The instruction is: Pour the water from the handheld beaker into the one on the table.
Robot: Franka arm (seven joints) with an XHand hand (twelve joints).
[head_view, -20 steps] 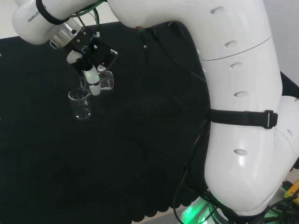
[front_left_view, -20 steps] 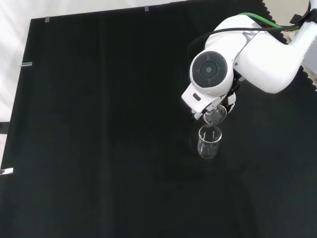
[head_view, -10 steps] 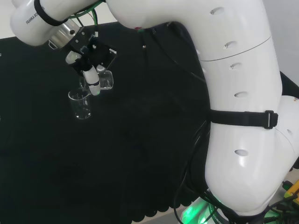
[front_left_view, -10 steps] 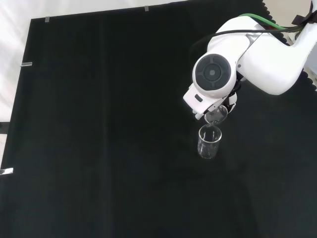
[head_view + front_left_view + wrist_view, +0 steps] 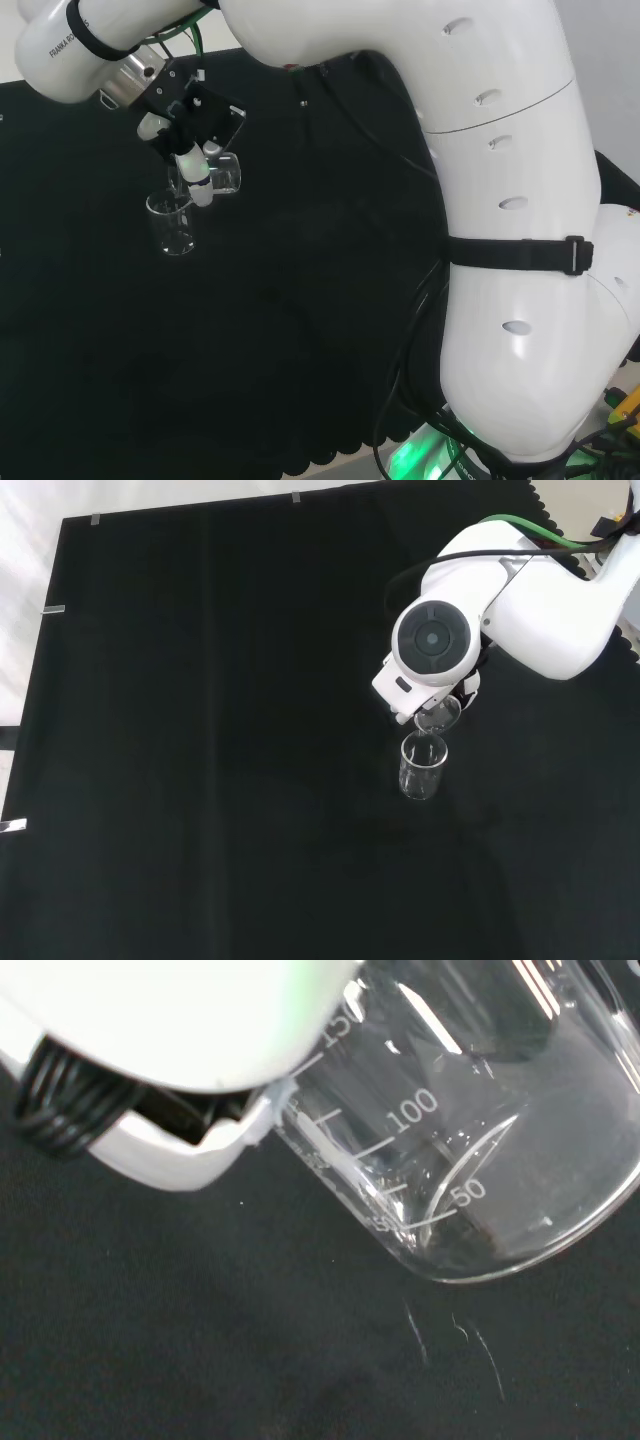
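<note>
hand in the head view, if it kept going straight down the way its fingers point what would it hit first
Most likely the beaker on the table: the hand, curled round the tilted handheld beaker, points down toward its rim. Depth is unclear, so it might pass just beside it.

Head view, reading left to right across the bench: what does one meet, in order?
Standing beaker on the black cloth → the hand curled round the tilted handheld beaker → the arm's own large white links.
</note>
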